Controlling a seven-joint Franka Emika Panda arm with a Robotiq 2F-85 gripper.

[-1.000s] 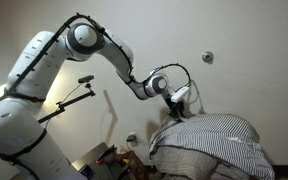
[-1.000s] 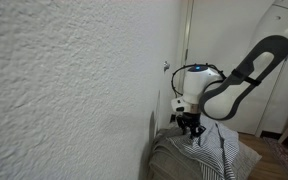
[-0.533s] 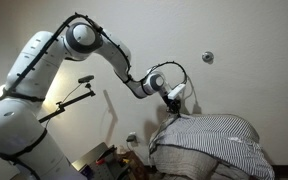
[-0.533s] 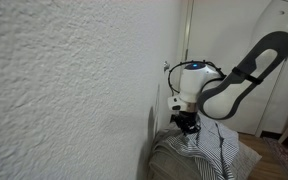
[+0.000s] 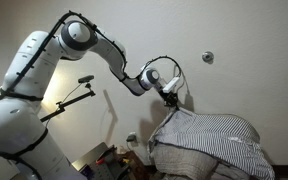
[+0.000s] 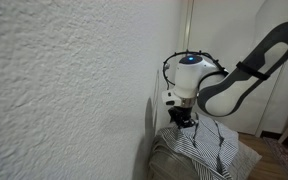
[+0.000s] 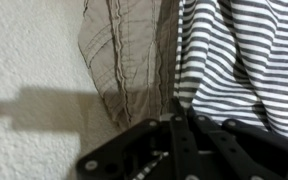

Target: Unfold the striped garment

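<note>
The striped garment point(image 5: 212, 135) is a black-and-white striped cloth bunched in a mound on a raised surface; it also shows in an exterior view point(image 6: 206, 152). My gripper point(image 5: 171, 98) is shut on one corner of it and holds that corner up in a peak above the mound, as seen in both exterior views point(image 6: 182, 118). In the wrist view the stripes point(image 7: 244, 60) hang right at my closed gripper point(image 7: 179, 120), next to a beige cloth point(image 7: 124, 50). The pinched edge itself is hidden between the fingers.
A white wall stands close behind the garment, with a small round fixture point(image 5: 207, 57) on it. A camera on a boom stand point(image 5: 84, 80) is beside the arm, and clutter point(image 5: 114, 158) lies low beneath. A textured wall point(image 6: 64, 90) fills the near side.
My gripper has moved up and a little away from the mound, pulling the held corner of the striped garment higher into a peak.
</note>
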